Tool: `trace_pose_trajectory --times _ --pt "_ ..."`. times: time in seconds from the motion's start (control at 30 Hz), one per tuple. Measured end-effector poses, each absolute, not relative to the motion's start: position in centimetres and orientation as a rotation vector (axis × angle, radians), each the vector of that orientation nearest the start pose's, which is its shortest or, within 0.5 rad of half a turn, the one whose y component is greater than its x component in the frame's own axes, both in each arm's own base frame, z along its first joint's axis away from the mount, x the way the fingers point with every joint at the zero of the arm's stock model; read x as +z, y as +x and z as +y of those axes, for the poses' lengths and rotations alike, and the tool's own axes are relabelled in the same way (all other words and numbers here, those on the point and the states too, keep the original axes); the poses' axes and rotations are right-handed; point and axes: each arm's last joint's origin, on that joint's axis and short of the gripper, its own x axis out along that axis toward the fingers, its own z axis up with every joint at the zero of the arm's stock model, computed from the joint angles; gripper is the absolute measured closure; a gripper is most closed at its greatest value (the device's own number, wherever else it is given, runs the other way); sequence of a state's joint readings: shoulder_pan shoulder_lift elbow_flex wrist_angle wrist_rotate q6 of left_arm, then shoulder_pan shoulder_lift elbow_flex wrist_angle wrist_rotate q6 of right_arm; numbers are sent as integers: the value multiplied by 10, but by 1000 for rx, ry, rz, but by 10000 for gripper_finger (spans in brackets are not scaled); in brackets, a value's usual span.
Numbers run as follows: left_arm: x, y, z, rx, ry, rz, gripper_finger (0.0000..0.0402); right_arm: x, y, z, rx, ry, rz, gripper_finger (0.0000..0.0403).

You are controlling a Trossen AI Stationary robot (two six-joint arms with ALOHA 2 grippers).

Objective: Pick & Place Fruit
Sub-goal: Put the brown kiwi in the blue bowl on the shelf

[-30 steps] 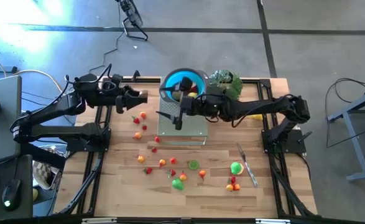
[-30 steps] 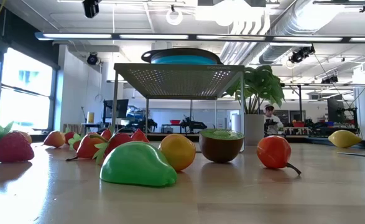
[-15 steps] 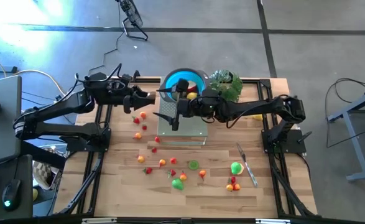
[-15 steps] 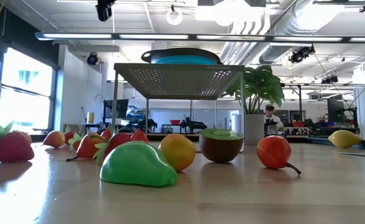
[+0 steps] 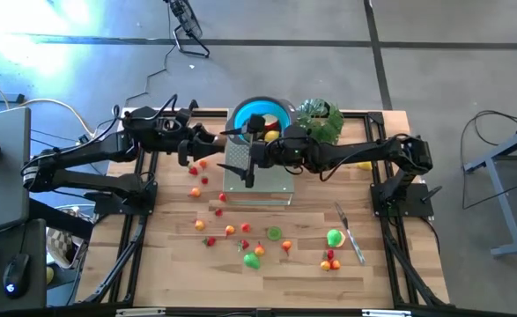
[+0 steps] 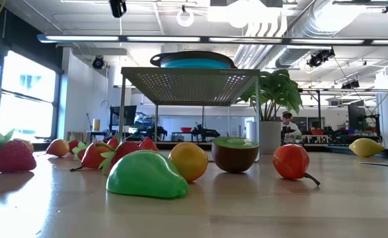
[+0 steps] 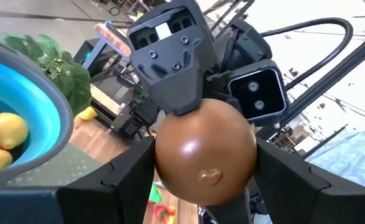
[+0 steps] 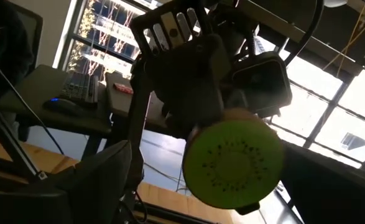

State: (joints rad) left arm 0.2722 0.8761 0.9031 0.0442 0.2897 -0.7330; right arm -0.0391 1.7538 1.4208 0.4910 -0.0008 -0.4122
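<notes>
My left gripper [image 7: 205, 163] clamped a brown, green-faced toy kiwi half [image 7: 205, 154] above the perforated metal rack [image 5: 258, 174] by the desk's far edge. My right gripper [image 5: 239, 163] faced it, fingers spread wide, empty.

Your high cam looks straight down on the whole table [image 5: 179, 273], blue bowl [image 5: 260, 115] near the far edge. The low cam sits at tabletop level, close behind the fruit, facing that same bowl [image 6: 194, 60]. Both wrist cams face each other beside the bowl [image 7: 20, 99].
</notes>
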Motion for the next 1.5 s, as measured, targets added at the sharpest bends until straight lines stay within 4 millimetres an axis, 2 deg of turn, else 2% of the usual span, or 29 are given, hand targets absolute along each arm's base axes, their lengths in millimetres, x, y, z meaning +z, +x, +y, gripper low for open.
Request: trace_pose_trajectory --times 0.1,0.37,0.77,1.33,1.5 --pt "380 185 43 -37 -714 -59 165 355 414 -17 -76 -414 -145 32" --pt "378 186 43 -38 -716 -47 165 355 414 -17 -78 -414 -146 101" --pt "377 186 43 -36 -716 -37 165 357 414 -17 -81 -414 -166 185" --pt "377 186 44 -27 -716 -40 164 357 414 -17 -116 -410 -155 185" --pt "377 186 44 -19 -692 -45 141 357 414 -17 -116 -411 -151 185"
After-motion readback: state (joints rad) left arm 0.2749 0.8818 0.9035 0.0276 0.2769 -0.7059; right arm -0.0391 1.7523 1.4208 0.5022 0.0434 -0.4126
